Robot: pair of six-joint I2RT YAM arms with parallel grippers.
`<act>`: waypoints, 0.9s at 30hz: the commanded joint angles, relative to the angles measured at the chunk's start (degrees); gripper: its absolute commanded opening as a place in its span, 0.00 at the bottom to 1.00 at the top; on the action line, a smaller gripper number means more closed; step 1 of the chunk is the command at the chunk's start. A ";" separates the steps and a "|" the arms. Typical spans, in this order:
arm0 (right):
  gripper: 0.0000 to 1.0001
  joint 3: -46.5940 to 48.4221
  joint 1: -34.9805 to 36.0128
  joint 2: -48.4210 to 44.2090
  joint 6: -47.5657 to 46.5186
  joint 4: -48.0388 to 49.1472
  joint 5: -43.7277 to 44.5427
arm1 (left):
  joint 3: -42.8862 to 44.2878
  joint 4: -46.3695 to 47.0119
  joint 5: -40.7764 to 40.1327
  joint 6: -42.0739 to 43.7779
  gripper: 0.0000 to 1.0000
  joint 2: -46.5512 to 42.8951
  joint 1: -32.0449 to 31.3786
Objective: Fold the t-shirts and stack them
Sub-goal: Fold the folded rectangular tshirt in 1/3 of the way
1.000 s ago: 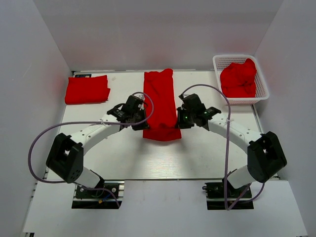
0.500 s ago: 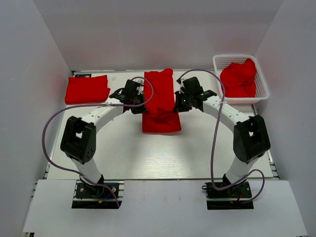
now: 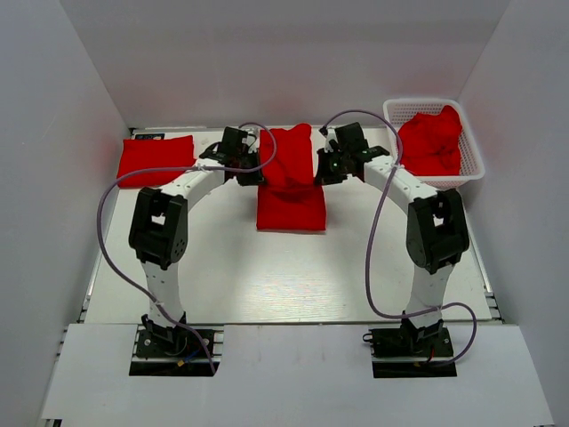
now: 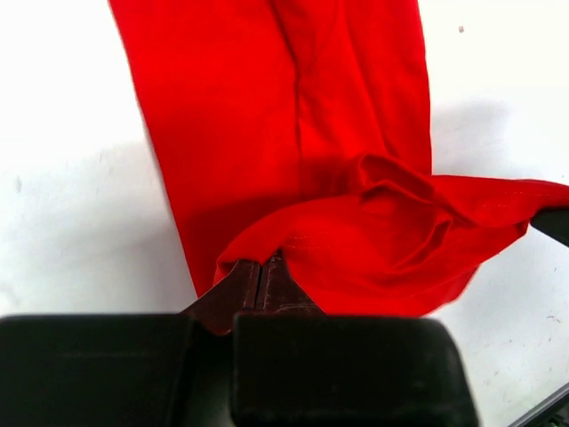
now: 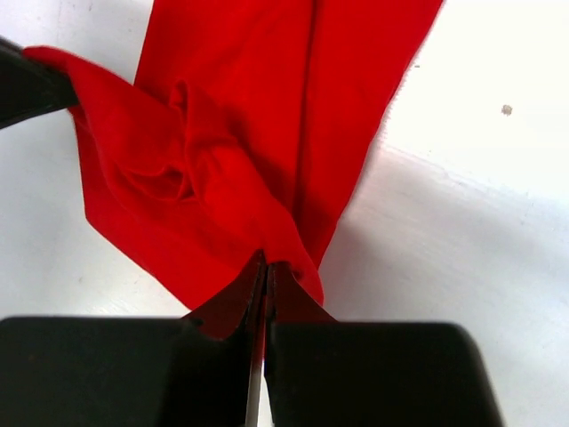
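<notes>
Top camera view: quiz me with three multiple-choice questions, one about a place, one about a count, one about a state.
1. Where on the table does the white mesh basket stand?
A) far right corner
B) far left corner
C) near edge
2. How many red shirts lie outside the basket?
A) one
B) two
C) four
3. How are the left tool and right tool?
A) both open
B) both shut on the middle shirt
C) one inside the basket

Answers:
1 A, it sits at the far right.
2 B, the middle shirt plus a folded shirt at far left.
3 B, each wrist view shows red fabric pinched.
</notes>
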 commanded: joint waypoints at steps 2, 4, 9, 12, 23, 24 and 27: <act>0.00 4.38 -1.44 2.60 -4.17 0.81 -4.26 | 4.05 1.20 3.86 2.27 0.00 2.32 1.07; 0.00 5.26 -1.71 3.75 -5.14 0.90 -5.22 | 4.67 1.20 4.56 2.27 0.00 3.37 1.59; 0.00 8.06 -2.85 7.18 -6.37 0.99 -7.24 | 5.72 1.73 5.18 2.27 0.00 5.30 2.65; 0.01 9.65 -3.55 9.46 -5.67 0.90 -7.77 | 5.72 2.42 6.32 2.27 0.05 5.83 3.26; 0.90 12.39 -4.61 7.72 -4.00 0.46 -8.39 | 8.98 -1.61 4.13 5.25 1.00 1.98 4.32; 0.90 11.25 -4.70 6.06 -3.91 1.25 -8.56 | 7.84 -1.61 3.43 5.86 1.00 -0.55 4.32; 0.90 5.10 -4.61 1.30 -3.12 2.30 -8.39 | 1.70 -1.09 2.89 5.35 1.00 -4.45 4.32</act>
